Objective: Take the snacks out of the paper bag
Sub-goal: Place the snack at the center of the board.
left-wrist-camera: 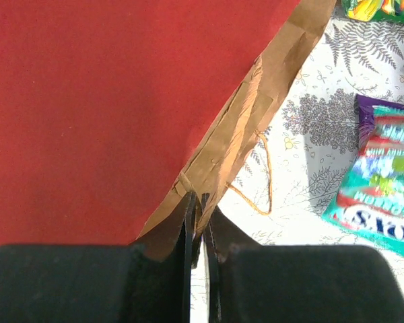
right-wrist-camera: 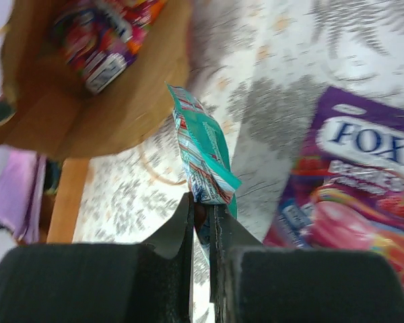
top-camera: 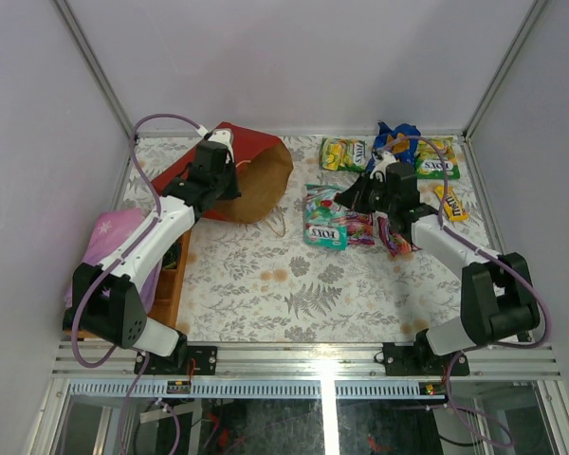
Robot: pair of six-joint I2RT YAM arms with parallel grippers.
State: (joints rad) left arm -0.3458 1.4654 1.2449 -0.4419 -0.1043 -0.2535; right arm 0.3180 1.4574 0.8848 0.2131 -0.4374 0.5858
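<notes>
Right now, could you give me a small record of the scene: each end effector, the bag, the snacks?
left end effector: shut on the paper bag rim
right end effector: shut on a teal packet
paper bag: on its side, mouth toward the right arm
inside bag: one purple packet visible
table: green-yellow packet, yellow bar and more, already out

Purple cloth (top-camera: 112,239) and wooden tray (top-camera: 170,289) together at the leaf-patterned table's (top-camera: 294,296) left edge.

Paper bag (top-camera: 261,180) far left on table (top-camera: 294,294); snacks (top-camera: 327,223) right; one packet (right-wrist-camera: 97,40) inside bag.
</notes>
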